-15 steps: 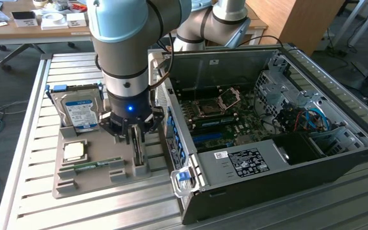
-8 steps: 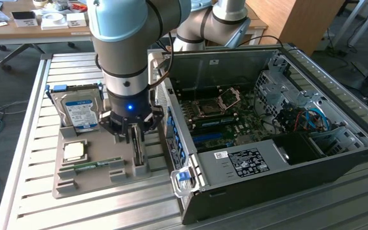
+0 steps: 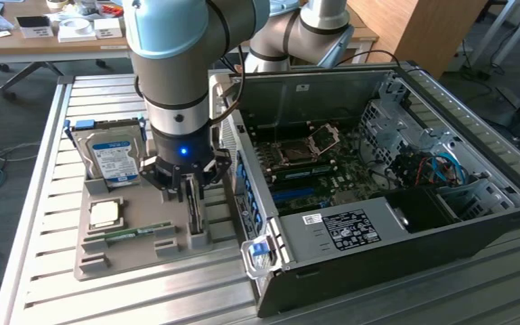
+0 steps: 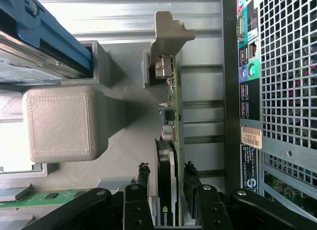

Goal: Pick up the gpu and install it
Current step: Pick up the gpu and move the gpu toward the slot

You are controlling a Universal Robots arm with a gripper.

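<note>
Gpu (image 4: pixel 171 109) upright btwn wide-spread tool (image 4: pixel 167 168) jaws

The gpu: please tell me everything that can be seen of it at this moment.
The gpu is a thin card that stands on its long edge in a slot of the grey holder, beside the open case. Its board edge looks green, with small chips, a black cooler on one face and a bent silvery metal bracket at one end. The open gripper straddles it, one finger on each side; neither seems to touch it yet.
</note>
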